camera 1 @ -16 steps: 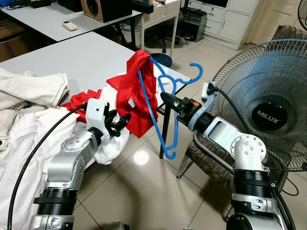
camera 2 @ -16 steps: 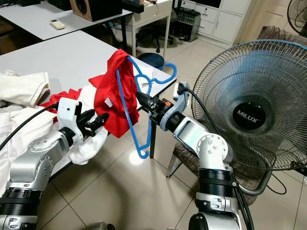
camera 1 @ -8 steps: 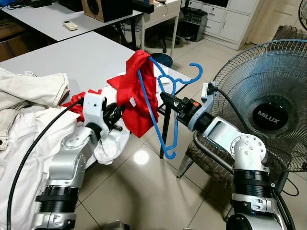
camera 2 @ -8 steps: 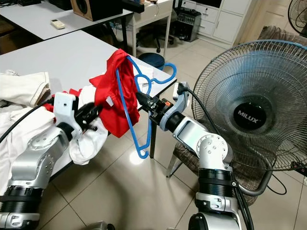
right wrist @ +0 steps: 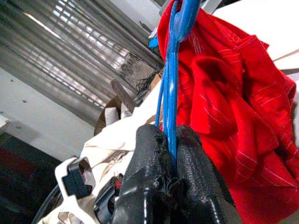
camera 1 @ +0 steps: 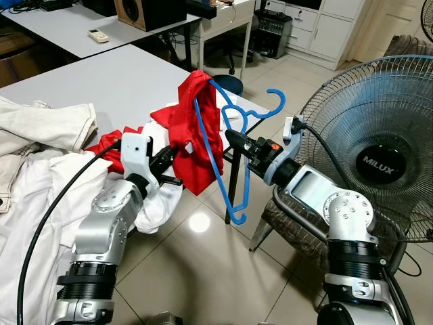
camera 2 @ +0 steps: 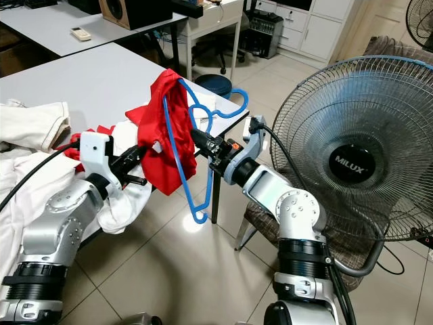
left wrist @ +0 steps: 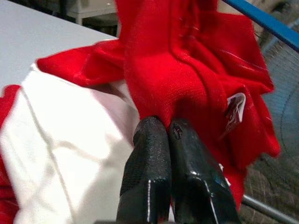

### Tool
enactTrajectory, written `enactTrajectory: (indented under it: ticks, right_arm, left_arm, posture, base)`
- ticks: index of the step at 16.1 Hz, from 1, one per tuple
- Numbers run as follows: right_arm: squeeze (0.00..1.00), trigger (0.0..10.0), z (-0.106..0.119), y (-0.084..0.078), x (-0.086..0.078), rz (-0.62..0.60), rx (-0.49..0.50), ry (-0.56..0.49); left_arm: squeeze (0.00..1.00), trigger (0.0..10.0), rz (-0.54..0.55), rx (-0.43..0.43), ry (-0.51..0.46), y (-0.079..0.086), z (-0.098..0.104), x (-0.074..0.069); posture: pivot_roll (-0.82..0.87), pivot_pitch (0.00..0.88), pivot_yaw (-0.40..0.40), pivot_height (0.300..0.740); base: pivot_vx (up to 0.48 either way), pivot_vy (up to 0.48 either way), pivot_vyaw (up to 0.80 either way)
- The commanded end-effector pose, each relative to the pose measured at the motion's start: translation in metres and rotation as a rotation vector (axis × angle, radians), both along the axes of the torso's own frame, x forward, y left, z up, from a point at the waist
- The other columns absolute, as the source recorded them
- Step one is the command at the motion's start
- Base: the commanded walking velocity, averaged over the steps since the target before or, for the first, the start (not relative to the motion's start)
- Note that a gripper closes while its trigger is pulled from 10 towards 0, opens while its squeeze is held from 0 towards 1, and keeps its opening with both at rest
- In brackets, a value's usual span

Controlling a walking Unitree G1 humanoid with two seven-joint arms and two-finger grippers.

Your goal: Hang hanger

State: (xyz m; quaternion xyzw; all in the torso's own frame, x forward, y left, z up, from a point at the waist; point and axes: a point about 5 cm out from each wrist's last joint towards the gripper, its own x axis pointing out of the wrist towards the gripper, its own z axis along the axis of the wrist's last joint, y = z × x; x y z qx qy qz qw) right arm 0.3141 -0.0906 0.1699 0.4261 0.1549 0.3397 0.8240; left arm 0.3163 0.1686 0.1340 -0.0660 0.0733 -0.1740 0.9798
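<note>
The right gripper [camera 1: 232, 139] is clamping its two black fingers on the thin bar of the blue hanger [camera 1: 220, 162], and in the right wrist view the blue bar is running straight up between the closed pads [right wrist: 149, 154]. The robot is holding the hanger out over the floor just off the corner of the grey table [camera 1: 101, 81], with its hook [camera 1: 276, 101] pointing up and toward the standing fan [camera 1: 379, 149] and its lower end hanging down near the table leg.

The left gripper [camera 1: 164, 157] is pinching a fold of the red shirt [camera 1: 196, 128]; its wrist view is showing both fingers [left wrist: 148, 158] pressed together with red cloth bunching out right at their tips. The shirt is draping over one shoulder of the hanger only, its top caught on the upper arm of the blue frame while the rest is trailing back onto the table edge, over a white garment [camera 1: 152, 206] that is spilling off the table. A cream jacket [camera 1: 40, 125] is lying farther along the table.

By these pictures the task is looking roughly midway: the hanger is in hand and partly threaded into the shirt, but the second shoulder is not yet seated and the garment is bunched, not spread. Dressing the hanger fully is still to be done, and so is hooking it somewhere; no rail or hook for it can be made out here.
</note>
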Motion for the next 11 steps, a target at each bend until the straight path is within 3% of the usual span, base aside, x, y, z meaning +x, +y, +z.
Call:
enactTrajectory:
  ticks: [1,4,5,6,7,8,9,11]
  right_arm:
    - [0.00,10.0,0.004,-0.001,0.002,-0.023,0.013,-0.018]
    - [0.00,10.0,0.002,0.000,0.003,-0.052,0.021,-0.024]
    - [0.00,10.0,0.001,0.000,0.005,-0.082,0.032,-0.034]
    - [0.00,10.0,0.001,0.000,0.005,-0.089,0.033,-0.036]
    - [0.00,10.0,-0.001,0.000,0.007,-0.108,0.031,-0.045]
    - [0.00,10.0,0.002,0.003,0.012,-0.141,0.046,-0.067]
    - [0.00,10.0,0.010,0.007,0.019,-0.171,0.111,-0.111]
    - [0.00,10.0,0.018,0.008,0.026,-0.229,0.184,-0.119]
  left_arm:
    - [0.00,0.0,0.031,-0.033,-0.040,0.009,0.018,0.009]
    - [0.00,0.0,0.028,-0.064,-0.123,0.021,0.053,0.026]
    - [0.00,0.0,-0.070,-0.074,-0.229,0.023,0.100,0.039]
    - [0.00,0.0,-0.096,-0.077,-0.249,0.024,0.111,0.041]
    - [0.00,0.0,-0.200,-0.064,-0.260,0.022,0.132,0.043]
    - [0.00,0.0,-0.339,-0.012,-0.242,0.017,0.154,0.041]
    - [0.00,0.0,-0.446,0.141,-0.210,0.017,0.165,0.036]
    - [0.00,0.0,-0.498,0.250,-0.178,0.019,0.165,0.032]
  posture:
    - [-0.14,0.000,0.023,0.740]
    - [-0.12,0.000,0.048,0.740]
    - [-0.10,0.000,0.069,0.740]
    - [-0.10,0.000,0.069,0.740]
    - [-0.08,0.000,0.084,0.740]
    - [-0.05,0.000,0.110,0.740]
    - [-0.04,0.000,0.127,0.740]
    - [-0.02,0.000,0.147,0.740]
  base:
    - [0.000,0.000,0.00]
    - [0.000,0.000,0.00]
    - [0.000,0.000,0.00]
    - [0.000,0.000,0.00]
    - [0.000,0.000,0.00]
    - [0.000,0.000,0.00]
    - [0.000,0.000,0.00]
    - [0.000,0.000,0.00]
